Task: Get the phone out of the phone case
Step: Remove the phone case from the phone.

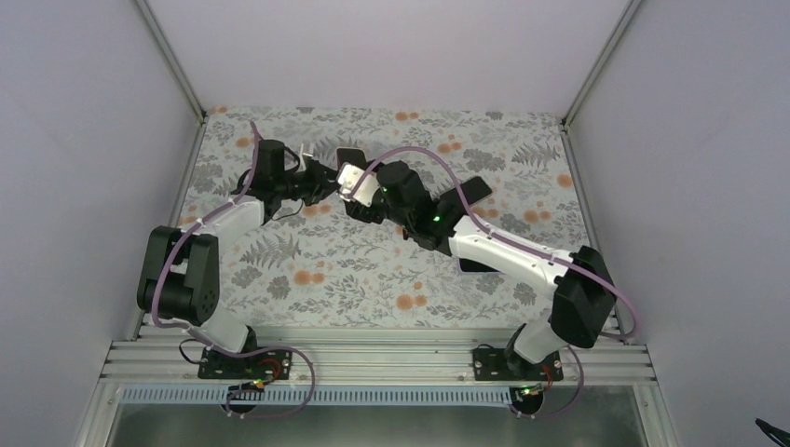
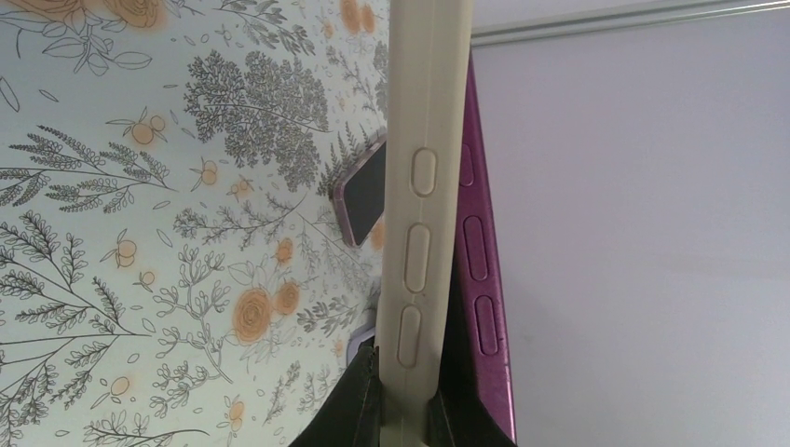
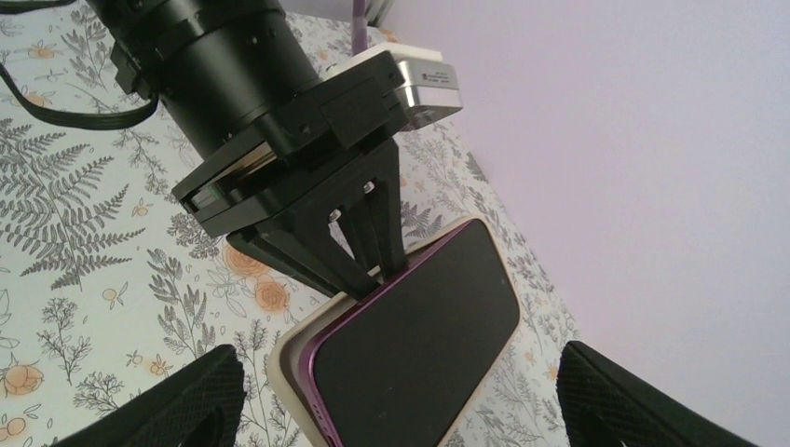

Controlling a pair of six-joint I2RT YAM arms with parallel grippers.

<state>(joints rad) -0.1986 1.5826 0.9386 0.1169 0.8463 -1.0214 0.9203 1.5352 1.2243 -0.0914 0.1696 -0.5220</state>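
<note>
A cream phone case (image 2: pixel 424 186) stands on edge, and my left gripper (image 2: pixel 405 377) is shut on its side wall. The purple phone (image 3: pixel 419 345), black screen toward the right wrist camera, sits tilted in the case (image 3: pixel 284 363), one long edge (image 2: pixel 480 251) lifted clear of the case wall. My right gripper (image 3: pixel 401 410) is open. Its fingers (image 3: pixel 186 400) stand wide on either side of the phone and touch neither phone nor case. In the top view both grippers meet at mid-table, the left gripper (image 1: pixel 326 180) facing the right arm's wrist.
Another dark phone (image 1: pixel 470 193) lies flat on the flowered table (image 1: pixel 354 270) to the right of the grippers, and also shows in the left wrist view (image 2: pixel 363 191). Walls close in the table at the back and on both sides.
</note>
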